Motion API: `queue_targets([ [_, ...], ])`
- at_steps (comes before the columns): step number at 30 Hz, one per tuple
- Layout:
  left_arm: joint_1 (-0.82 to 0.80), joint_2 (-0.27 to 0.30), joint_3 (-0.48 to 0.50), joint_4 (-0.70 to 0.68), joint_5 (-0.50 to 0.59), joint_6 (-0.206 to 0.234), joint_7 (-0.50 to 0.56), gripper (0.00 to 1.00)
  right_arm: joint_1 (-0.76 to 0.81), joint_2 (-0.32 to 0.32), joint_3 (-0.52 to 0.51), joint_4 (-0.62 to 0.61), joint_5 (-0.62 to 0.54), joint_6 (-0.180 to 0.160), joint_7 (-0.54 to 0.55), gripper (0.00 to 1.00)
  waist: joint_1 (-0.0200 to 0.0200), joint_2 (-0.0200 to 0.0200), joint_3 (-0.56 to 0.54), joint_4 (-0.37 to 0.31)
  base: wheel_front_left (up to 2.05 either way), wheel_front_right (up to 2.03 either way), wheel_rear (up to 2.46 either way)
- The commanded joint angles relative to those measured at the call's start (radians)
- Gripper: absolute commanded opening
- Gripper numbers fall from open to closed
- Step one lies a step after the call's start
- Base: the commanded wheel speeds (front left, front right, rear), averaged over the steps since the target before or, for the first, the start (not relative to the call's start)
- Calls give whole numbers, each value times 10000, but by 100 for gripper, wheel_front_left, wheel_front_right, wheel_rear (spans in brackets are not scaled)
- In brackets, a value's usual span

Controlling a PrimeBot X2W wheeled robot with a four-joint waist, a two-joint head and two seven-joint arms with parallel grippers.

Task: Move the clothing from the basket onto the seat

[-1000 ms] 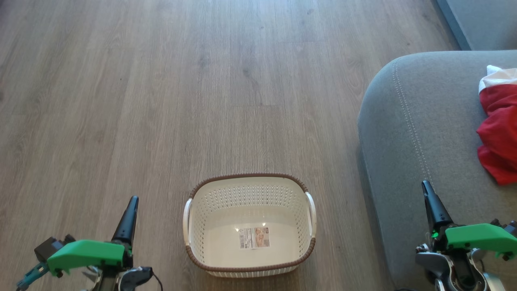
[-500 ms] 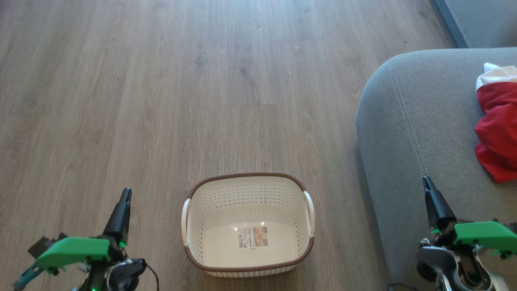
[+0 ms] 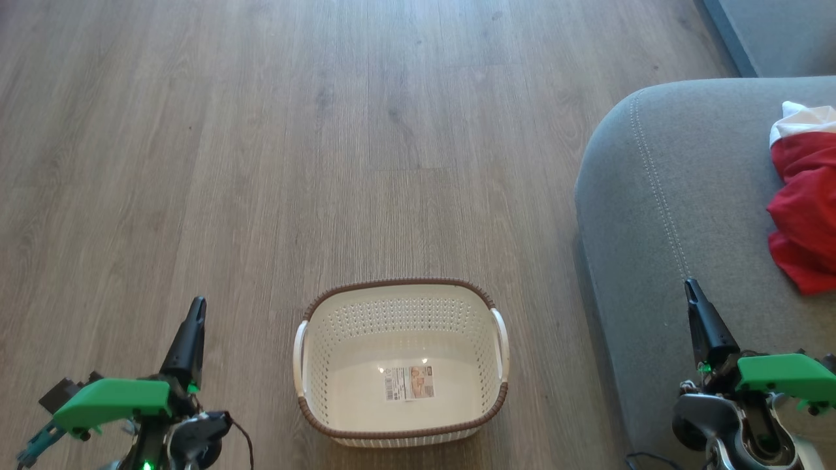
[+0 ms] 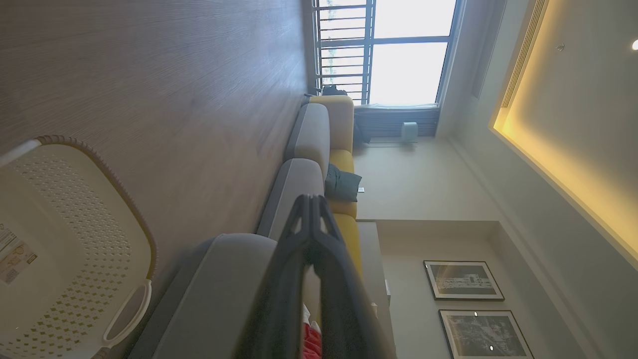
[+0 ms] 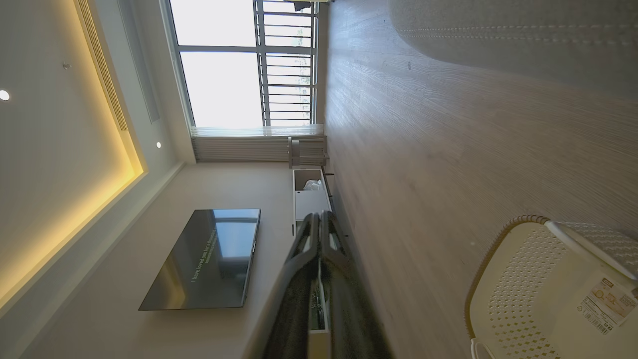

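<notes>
Over the last second my left gripper (image 3: 196, 307) has drifted a little outward, away from the basket (image 3: 405, 432), and my right gripper (image 3: 690, 287) has barely stirred. The head view itself has shifted slightly, so I put the small slide of everything else down to the camera.

The clothing (image 3: 806, 215) lies in a crumpled red heap on top of the seat (image 3: 679, 196). Its white trim is at the far end. It sits well in from the rounded, stitched edge that faces the basket, and it runs past the right edge of the head view, so I cannot see all of it.

The basket stands upright on the wooden floor (image 3: 261, 163), near the seat's rounded edge but not touching it. Inside it I see only its paper label (image 3: 409, 383) on the bottom, with no fabric against the walls or over the rim.

My two grippers hang either side of the basket, the left over the floor and the right over the seat's near corner. Each has its fingers pressed together at the tips, with nothing between them.

By my reckoning the moving is done, with the basket emptied and the garments on the cushion. At most I still need to check that the hidden part of the heap rests securely on the seat.
</notes>
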Motion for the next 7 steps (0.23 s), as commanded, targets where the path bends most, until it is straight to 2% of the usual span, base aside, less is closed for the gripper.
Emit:
queue_targets([
  [1,-465,68,330,-326,-36,-92,51,0,-484,-121,173,-363,57,6,60,0,0,0,0,1,0,0,0],
  [7,-466,57,346,-326,-23,-92,64,0,-484,-120,172,-363,57,6,61,0,0,0,0,1,0,0,0],
])
